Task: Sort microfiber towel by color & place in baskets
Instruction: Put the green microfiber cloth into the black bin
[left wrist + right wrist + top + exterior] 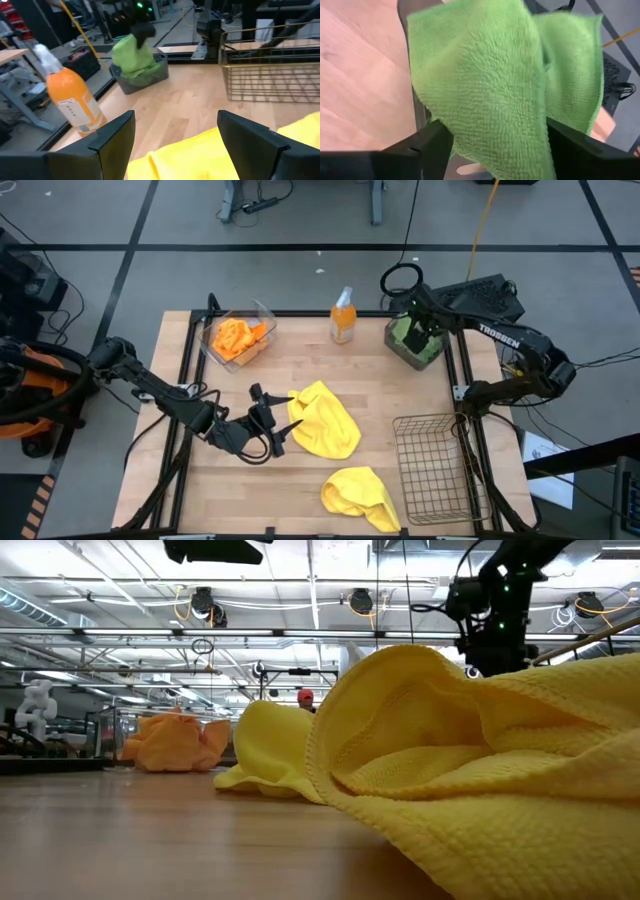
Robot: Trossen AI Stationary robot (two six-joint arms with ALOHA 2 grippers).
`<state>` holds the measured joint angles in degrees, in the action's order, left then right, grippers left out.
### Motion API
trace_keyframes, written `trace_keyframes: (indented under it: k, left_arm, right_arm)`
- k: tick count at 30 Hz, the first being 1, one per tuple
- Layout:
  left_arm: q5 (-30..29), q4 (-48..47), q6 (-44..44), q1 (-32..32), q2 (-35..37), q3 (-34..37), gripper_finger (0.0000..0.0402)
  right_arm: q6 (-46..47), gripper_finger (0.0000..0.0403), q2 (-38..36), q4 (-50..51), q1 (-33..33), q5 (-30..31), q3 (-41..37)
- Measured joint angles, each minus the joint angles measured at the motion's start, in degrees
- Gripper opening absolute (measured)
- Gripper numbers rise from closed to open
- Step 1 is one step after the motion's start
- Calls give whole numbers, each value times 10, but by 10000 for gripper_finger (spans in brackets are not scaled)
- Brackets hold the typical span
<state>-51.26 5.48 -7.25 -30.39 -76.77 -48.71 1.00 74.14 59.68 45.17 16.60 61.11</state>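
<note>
Two yellow towels lie on the table, one in the middle [322,420] and one near the front edge [360,495]. My left gripper [278,423] is open high above the middle towel's left edge [200,155], gripping nothing. Orange towels [238,338] fill the clear basket [262,312] at the far left. Green towels [410,338] sit in the dark basket [392,348] at the far right. My right gripper [492,145] is open just above them, pointing down. The top green towel [485,75] bulges up between its fingers. My right gripper's open fingers [432,145] flank the raised top of the green towel [470,120] from above. The towel's lower part rests in the dark basket [145,80]. I cannot tell whether the fingers touch the cloth.
An orange spray bottle [343,315] stands at the far edge between the clear and dark baskets. The wire mesh basket [435,470] sits at the near right with nothing in it. Bare wood lies at the table's near left.
</note>
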Motion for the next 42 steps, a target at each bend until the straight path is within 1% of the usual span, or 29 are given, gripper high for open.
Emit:
trace_keyframes:
  k: [3, 5, 7, 9, 13, 21, 23, 25, 29, 31, 33, 36, 40, 42]
  left_arm:
    - [17, 0, 0, 0, 0, 0, 287]
    - [18, 0, 0, 0, 0, 0, 287]
    - [18, 0, 0, 0, 0, 0, 287]
    - [19, 0, 0, 0, 0, 0, 287]
    - [19, 0, 0, 0, 0, 0, 287]
    - [19, 0, 0, 0, 0, 0, 287]
    - [19, 0, 0, 0, 0, 0, 287]
    - [19, 0, 0, 0, 0, 0, 287]
    - [19, 0, 0, 0, 0, 0, 287]
    - [19, 0, 0, 0, 0, 0, 287]
    - [19, 0, 0, 0, 0, 0, 287]
    - [19, 0, -4, 0, 0, 0, 287]
    - [19, 0, -14, 0, 0, 0, 287]
    - [19, 0, -14, 0, 0, 0, 287]
  right_arm:
    - [-7, 273, 0, 16, 0, -2, 29]
    - [-9, 271, -2, 23, 0, -4, 46]
    - [-10, 260, -8, 34, -3, -4, 60]
    - [-11, 240, -14, 36, -6, -4, 69]
    - [-18, 181, -19, 31, -6, -5, 69]
    - [-38, 27, -18, -19, -6, 1, 23]
    - [-29, 8, -24, -34, -6, 0, 23]
    - [-28, 9, -37, -47, -9, -3, 23]
    - [-36, 42, -55, -53, -14, -3, 30]
    - [-36, 53, -56, -69, -14, -2, 30]
    - [-40, 56, -48, -88, -10, -1, 24]
    - [-46, 43, -17, -113, 2, -3, 8]
    - [-47, 9, 32, -122, 17, -2, -16]
    - [-48, 4, 55, -123, 21, -2, -27]
